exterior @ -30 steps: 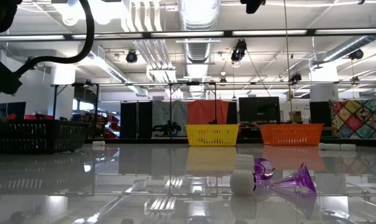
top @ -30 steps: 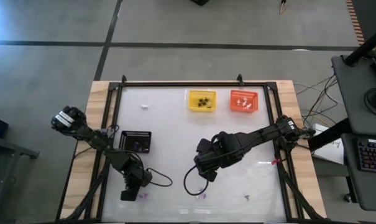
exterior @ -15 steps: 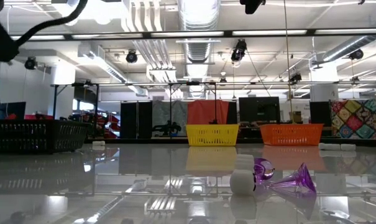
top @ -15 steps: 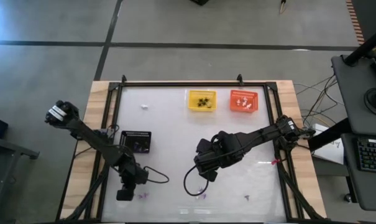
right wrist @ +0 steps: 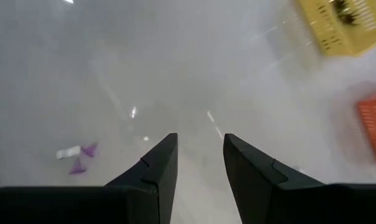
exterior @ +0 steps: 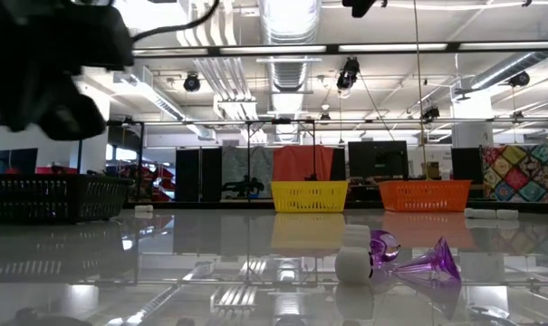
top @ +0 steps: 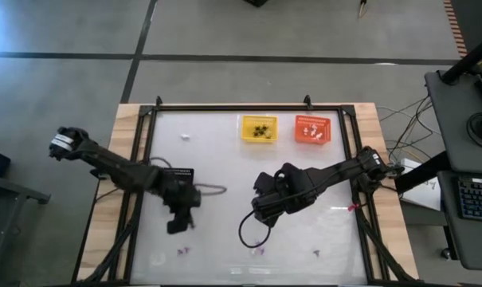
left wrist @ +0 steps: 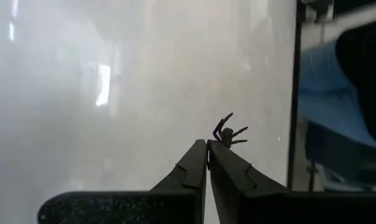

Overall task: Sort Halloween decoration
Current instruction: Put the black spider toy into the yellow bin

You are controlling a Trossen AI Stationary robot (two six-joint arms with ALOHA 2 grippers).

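Spider trinket (left wrist: 227, 134), a tiny dark thing with purple on it, was pinched at the very tips of the left gripper (left wrist: 207, 149), its legs splayed out past the clenched fingers, so it hung lifted above the white table (top: 225, 151). From above, that gripper (top: 177, 226) sat just on the near side of the black basket (top: 175, 180), which lay closer to it than the yellow basket (top: 258, 129) or the orange basket (top: 312, 130) at the far edge; the drop probably turned on the dark spiders already in the yellow one. Against the frame a second before, the left arm had swung up and away from the near edge. The right gripper (right wrist: 200, 155) waited mid-table with fingers apart, holding nothing, purple trinkets (top: 259, 250) loose beyond it
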